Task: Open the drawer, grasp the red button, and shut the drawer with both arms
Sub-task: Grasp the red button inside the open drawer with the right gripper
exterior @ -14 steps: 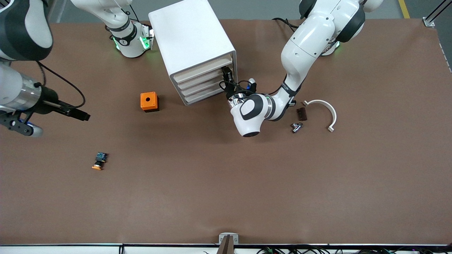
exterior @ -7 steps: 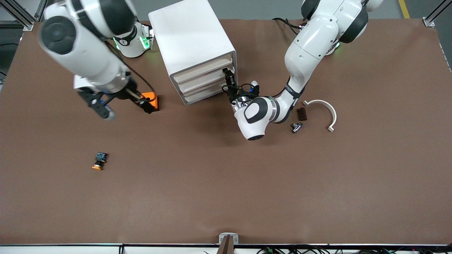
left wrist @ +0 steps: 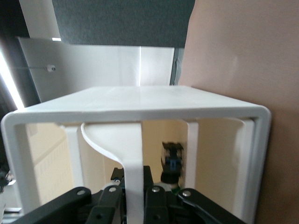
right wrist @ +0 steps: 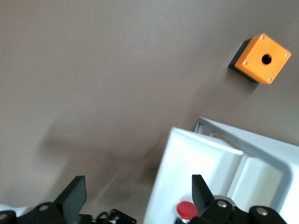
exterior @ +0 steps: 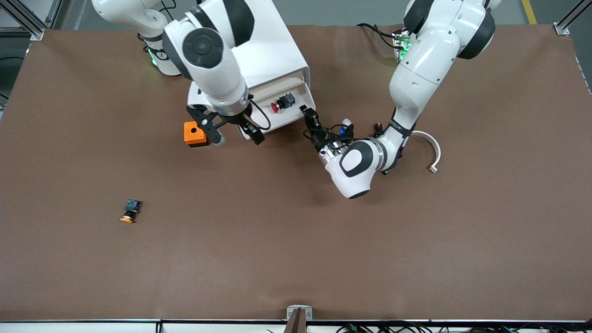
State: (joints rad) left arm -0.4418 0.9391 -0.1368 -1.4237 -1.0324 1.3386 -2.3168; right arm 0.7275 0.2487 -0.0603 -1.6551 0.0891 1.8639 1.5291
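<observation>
The white cabinet [exterior: 273, 51] stands near the robots' bases, and its top drawer [exterior: 296, 118] is pulled out. The button [exterior: 282, 101], with red cap, black body and blue rear, lies in the drawer. It also shows in the left wrist view [left wrist: 171, 161] and its cap in the right wrist view [right wrist: 187, 210]. My left gripper [exterior: 311, 121] is shut on the drawer's white handle [left wrist: 133, 154]. My right gripper [exterior: 233, 134] is open and empty, above the drawer's corner toward the right arm's end of the table, close to the button.
An orange box with a hole [exterior: 194, 134] sits beside the cabinet, under the right wrist. An orange-capped button [exterior: 129, 211] lies nearer the front camera, toward the right arm's end. A white curved bracket [exterior: 432, 148] lies beside the left arm.
The left gripper has pulled the top drawer out, which uncovers the button. The right arm has swung in from its end of the table to the drawer.
</observation>
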